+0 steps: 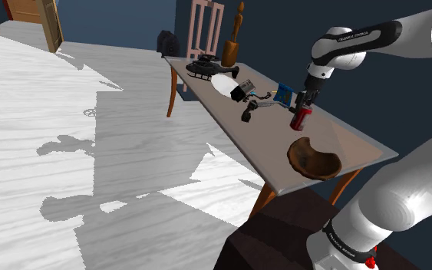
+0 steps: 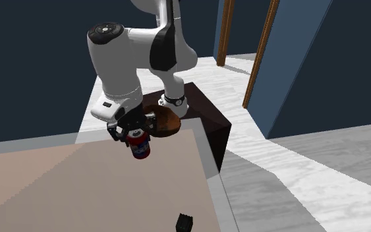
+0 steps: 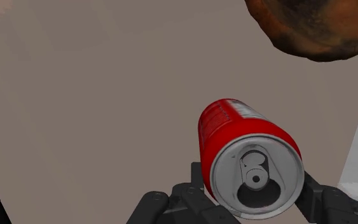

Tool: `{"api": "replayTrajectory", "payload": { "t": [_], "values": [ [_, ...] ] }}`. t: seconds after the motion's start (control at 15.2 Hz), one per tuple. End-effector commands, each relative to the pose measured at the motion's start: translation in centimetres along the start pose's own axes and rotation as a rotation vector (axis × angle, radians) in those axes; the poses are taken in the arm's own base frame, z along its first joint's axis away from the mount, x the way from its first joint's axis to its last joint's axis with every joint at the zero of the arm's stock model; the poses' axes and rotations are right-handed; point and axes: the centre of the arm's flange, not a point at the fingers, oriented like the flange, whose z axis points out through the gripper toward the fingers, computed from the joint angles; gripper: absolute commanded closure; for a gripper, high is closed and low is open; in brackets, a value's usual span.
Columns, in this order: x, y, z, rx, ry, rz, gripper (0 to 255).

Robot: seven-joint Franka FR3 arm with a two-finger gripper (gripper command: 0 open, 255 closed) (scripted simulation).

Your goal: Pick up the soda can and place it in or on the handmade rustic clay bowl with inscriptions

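Observation:
A red soda can [image 1: 301, 117] with a silver top [image 3: 255, 179] is clasped between the black fingers [image 3: 195, 183] of my gripper [image 1: 306, 106]. It hangs tilted over the beige tabletop [image 1: 337, 138]. The gripper [image 2: 131, 132] is shut on the can [image 2: 140, 147]. The brown clay bowl [image 1: 314, 159] sits near the table's end closest to the stand, a short way from the can. In the second exterior view the bowl [image 2: 166, 120] lies just behind the hand. In the wrist view the bowl's rim [image 3: 311, 28] shows beyond the can.
Further along the table lie a blue packet [image 1: 285, 93], a small black item [image 1: 246, 115], a white object [image 1: 223, 83] and a black toy helicopter [image 1: 202, 69]. A wooden figure [image 1: 232, 46] and a pink chair [image 1: 206, 27] stand at the far end. The dark stand [image 2: 207, 122] adjoins the table.

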Motion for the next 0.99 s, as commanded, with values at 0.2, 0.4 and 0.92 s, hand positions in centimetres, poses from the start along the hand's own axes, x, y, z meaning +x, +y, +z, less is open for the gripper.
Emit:
{"api": "replayTrajectory", "payload": {
  "t": [0.2, 0.4, 0.92],
  "values": [
    [0.0, 0.1, -2.6, 0.000, 0.000, 0.000, 255],
    [0.0, 0.1, -4.2, 0.000, 0.000, 0.000, 255],
    [-1.2, -0.5, -7.6, 0.000, 0.000, 0.000, 255]
  ]
}}
